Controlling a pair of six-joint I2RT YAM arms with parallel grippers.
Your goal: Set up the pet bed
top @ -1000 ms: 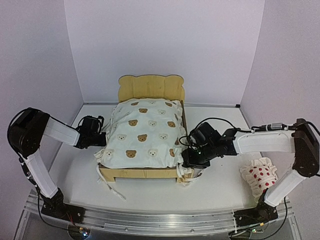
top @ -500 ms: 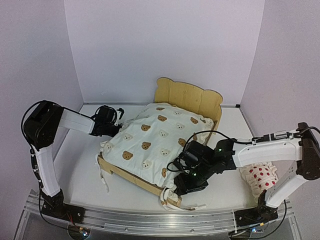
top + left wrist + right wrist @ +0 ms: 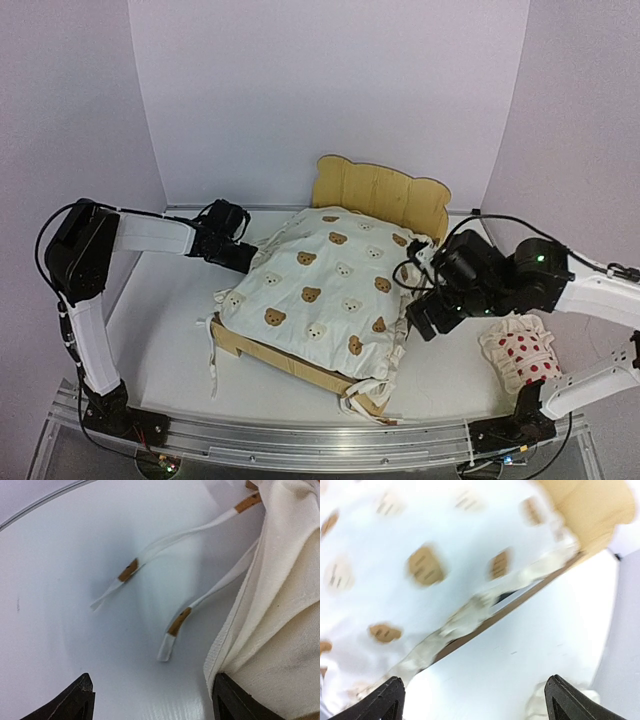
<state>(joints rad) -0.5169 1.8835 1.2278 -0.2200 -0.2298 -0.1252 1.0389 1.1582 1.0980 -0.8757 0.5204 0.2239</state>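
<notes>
Plywood pet bed (image 3: 380, 195) askew on the white table (image 3: 160, 320), headboard toward the back wall, bear-print cushion (image 3: 320, 290) on top.
Left claw (image 3: 152, 700) spread wide and empty beside the cushion's back-left corner, near two loose ties (image 3: 175, 625); right claw (image 3: 472, 700) likewise spread, gripping nothing, just off the bed's right side, near a dotted pillow (image 3: 520, 355).

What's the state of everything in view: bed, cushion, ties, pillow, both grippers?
pet bed: upright on the table, set at an angle, headboard at the far end.
bear-print cushion: lying on the bed, covering its base.
cushion ties: back-left ones untied, loose on the table; front ones at the bed's front corners.
red-dotted pillow: on the table right of the bed, not on it.
left gripper: open, empty, at the cushion's left edge.
right gripper: open, empty, by the bed's right side.
</notes>
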